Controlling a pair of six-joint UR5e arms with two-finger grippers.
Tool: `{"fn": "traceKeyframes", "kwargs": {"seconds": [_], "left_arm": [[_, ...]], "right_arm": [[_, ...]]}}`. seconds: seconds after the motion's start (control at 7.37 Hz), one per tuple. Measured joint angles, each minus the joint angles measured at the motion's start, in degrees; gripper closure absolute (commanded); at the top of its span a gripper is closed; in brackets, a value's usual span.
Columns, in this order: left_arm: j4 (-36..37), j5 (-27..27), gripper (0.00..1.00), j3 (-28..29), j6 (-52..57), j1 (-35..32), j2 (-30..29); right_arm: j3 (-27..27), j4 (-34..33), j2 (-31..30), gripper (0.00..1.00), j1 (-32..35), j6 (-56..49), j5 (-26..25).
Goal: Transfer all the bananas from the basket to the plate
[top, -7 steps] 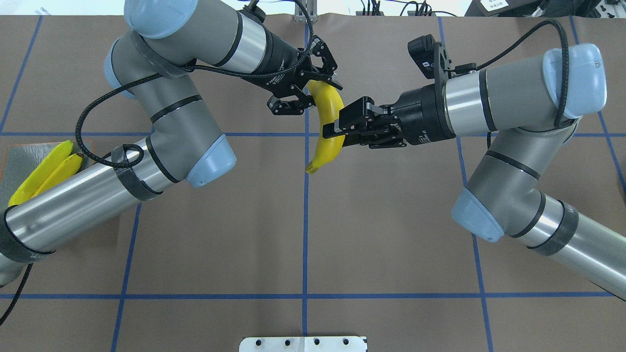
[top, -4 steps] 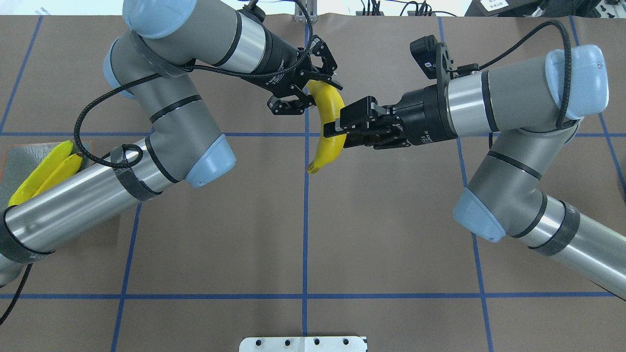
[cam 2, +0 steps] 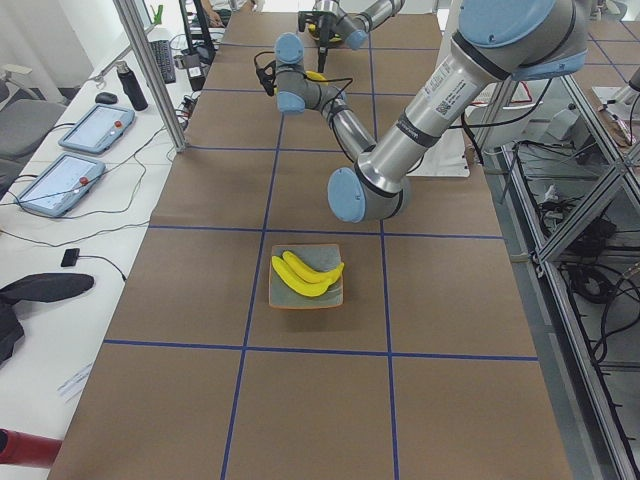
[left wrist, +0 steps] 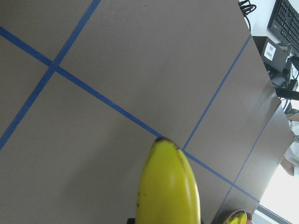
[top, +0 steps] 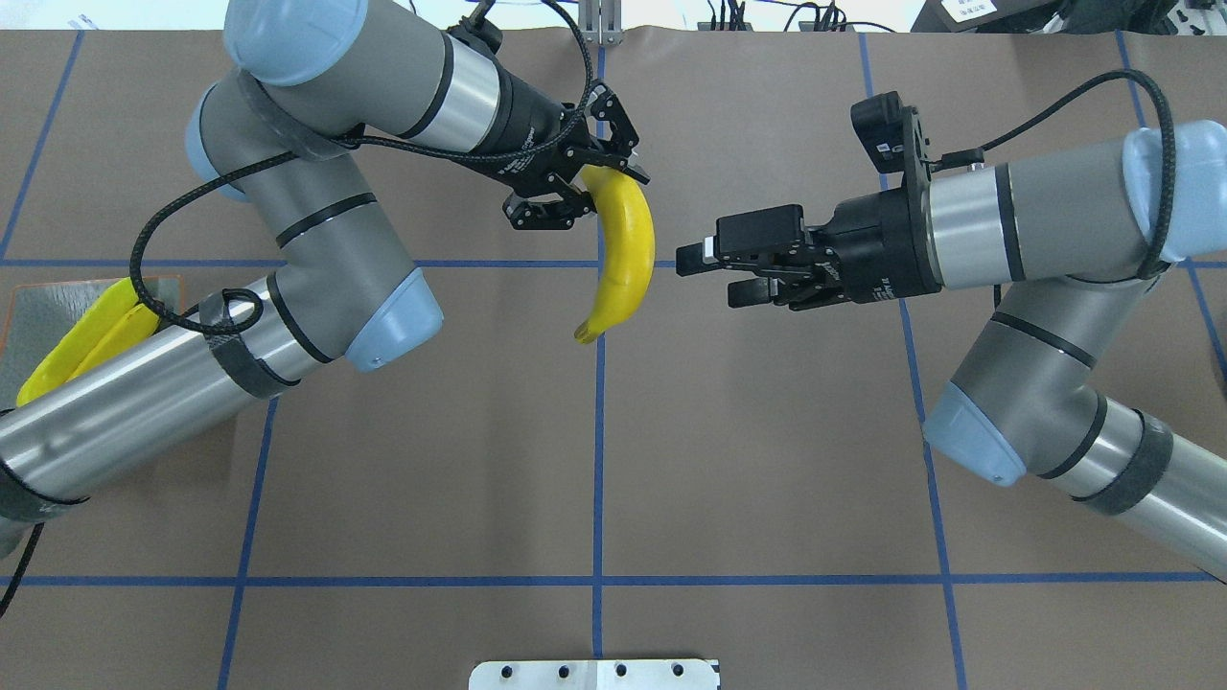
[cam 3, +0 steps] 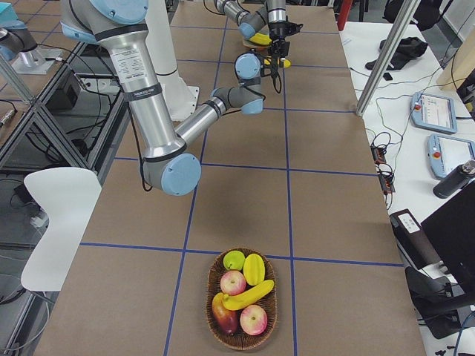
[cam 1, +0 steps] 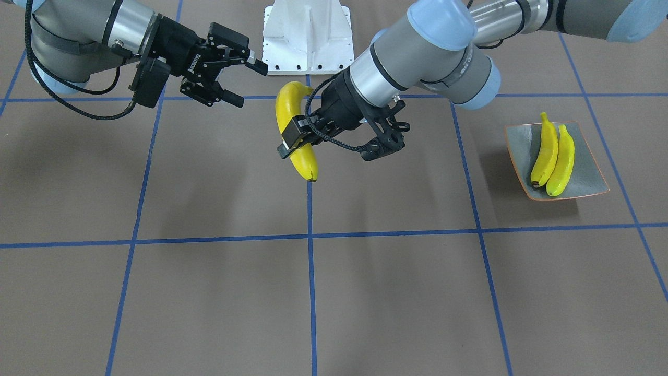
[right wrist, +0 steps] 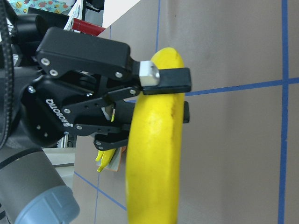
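My left gripper is shut on the upper end of a yellow banana, which hangs above the table's middle. In the front view this gripper clamps that banana at mid-length. To its right my right gripper stands open, apart from the banana and holding nothing; it also shows as the right gripper. Two bananas lie side by side on the grey-green plate. One more banana lies in the wicker basket. The held banana fills the right wrist view.
The basket also holds apples and other fruit, near the table's end on my right. The plate sits on the table's left side, partly under my left arm. A white mounting base stands at the robot's side. Blue tape lines cross the brown table.
My right gripper has let go of the banana, opened, and drawn back to the right. My left gripper now holds the banana alone and has shifted it slightly left.
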Motion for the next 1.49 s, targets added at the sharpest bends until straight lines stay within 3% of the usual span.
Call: {"fn": "traceKeyframes", "kwargs": {"seconds": [0.68, 1.22, 1.49], "left_arm": [[0.5, -8.5, 1.0, -8.7, 24.3, -11.9, 21.4], [3.8, -7.1, 1.0, -9.7, 51.5, -20.1, 35.2], [9.3, -0.4, 1.0, -9.9, 65.8, -21.3, 38.8]], "right_arm": [[-1.1, 0.8, -10.7, 0.0, 6.1, -3.7, 0.0], [-3.1, 0.2, -19.8, 0.0, 11.9, -14.6, -0.4], [-5.5, -0.4, -21.9, 0.0, 15.5, -21.0, 0.2]]}}
